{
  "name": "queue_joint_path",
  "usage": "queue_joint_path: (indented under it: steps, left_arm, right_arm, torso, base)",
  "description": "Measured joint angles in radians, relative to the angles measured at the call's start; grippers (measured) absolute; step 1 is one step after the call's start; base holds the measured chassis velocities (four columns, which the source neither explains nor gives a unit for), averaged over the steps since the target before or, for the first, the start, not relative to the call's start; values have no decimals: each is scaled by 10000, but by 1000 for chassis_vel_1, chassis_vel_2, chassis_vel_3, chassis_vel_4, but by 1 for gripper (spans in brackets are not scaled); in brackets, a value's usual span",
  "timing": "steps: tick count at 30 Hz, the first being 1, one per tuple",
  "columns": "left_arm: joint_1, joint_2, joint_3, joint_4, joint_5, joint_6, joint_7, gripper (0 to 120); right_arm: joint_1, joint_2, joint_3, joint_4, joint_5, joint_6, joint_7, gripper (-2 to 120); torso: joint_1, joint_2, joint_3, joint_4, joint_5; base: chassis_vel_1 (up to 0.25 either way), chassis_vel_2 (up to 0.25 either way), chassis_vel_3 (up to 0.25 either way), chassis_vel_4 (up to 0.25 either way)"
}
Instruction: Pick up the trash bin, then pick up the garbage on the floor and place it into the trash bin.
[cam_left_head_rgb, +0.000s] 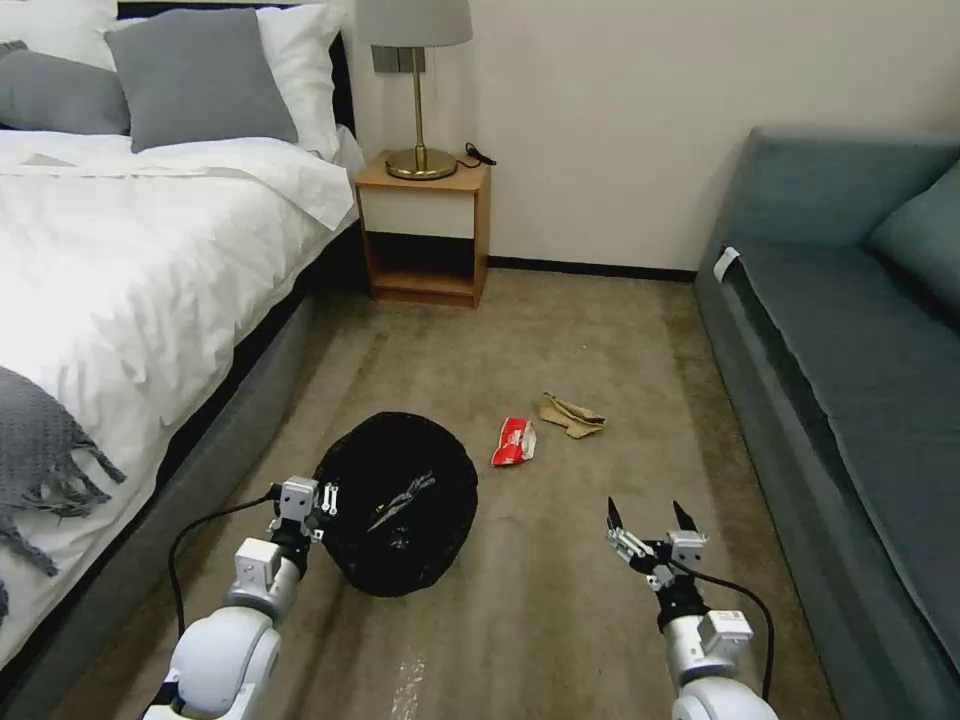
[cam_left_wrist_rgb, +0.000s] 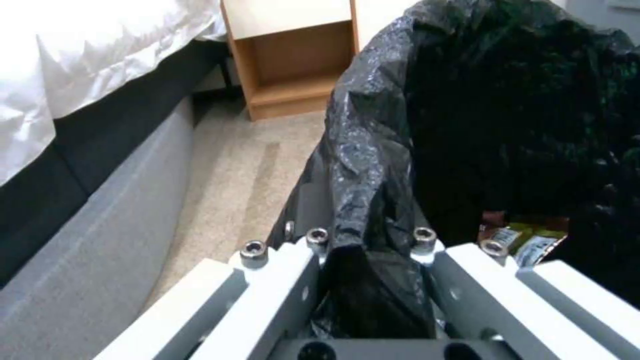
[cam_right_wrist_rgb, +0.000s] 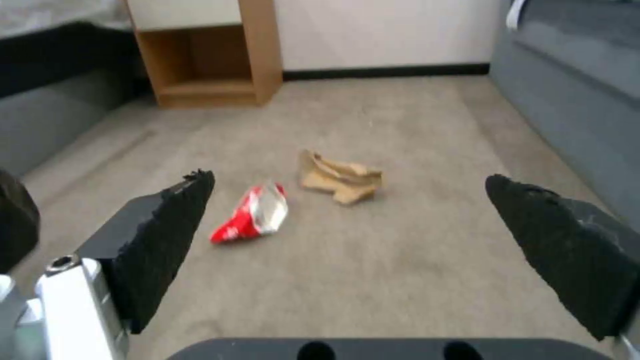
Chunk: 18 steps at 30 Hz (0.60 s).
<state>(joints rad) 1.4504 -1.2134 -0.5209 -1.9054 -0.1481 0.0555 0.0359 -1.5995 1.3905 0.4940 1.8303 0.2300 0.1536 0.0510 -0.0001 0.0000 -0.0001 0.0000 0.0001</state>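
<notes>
Nearest the camera, the left gripper (cam_left_head_rgb: 322, 497) was clamped on the rim of the trash bin (cam_left_head_rgb: 400, 505), pinching the bin wall and a fold of its glossy black bag between closed fingers, as the left wrist view showed. The bin appeared held up and tilted at the near left, its dark mouth toward the camera, beside the bed (cam_left_head_rgb: 120, 260). Something yellow and green, likely litter, lay inside the bag (cam_left_wrist_rgb: 527, 240), so part of the garbage seemed already collected. The right gripper (cam_left_head_rgb: 647, 524) hovered at the near right with its black fingers spread wide and nothing between them. Just beyond it on the carpet (cam_left_head_rgb: 560, 340) lay the red-white packet (cam_left_head_rgb: 514, 441) and, close to its far right, the crumpled tan paper (cam_left_head_rgb: 571, 415), both still to be picked up. Farther off stood a wooden nightstand (cam_left_head_rgb: 425, 225) with a lamp (cam_left_head_rgb: 418, 90) against the wall, and a grey-blue sofa (cam_left_head_rgb: 850, 330) along the right.
</notes>
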Motion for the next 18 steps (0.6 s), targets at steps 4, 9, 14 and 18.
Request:
queue_joint_path:
  steps: [4, 9, 14, 18]
  left_arm:
    - [37, -9, -36, -27, -1, -5, -8, 4]
    - [37, -11, -75, 36, -13, -31, -9, 4]
    - [30, -12, -106, 245, -17, -147, -10, 4]
    - [-14, -34, -96, 358, -96, -195, -10, 4]
  right_arm:
    - [-30, -1, 22, -267, 32, 0, -9, 100]
    - [22, 0, 83, -504, 133, 23, -19, 100]
    - [165, -27, 157, -856, 195, 131, -40, 100]
    - [292, -34, 193, -1160, 232, 262, -101, 100]
  torso:
    - [0, 0, 0, 0, 0]
    - [0, 1, 0, 0, 0]
    - [0, 0, 1, 0, -1]
    - [0, 0, 1, 1, -1]
  base:
    - [0, 0, 0, 0]
    - [0, 0, 0, 0]
    - [0, 0, 0, 0]
    - [0, 0, 0, 0]
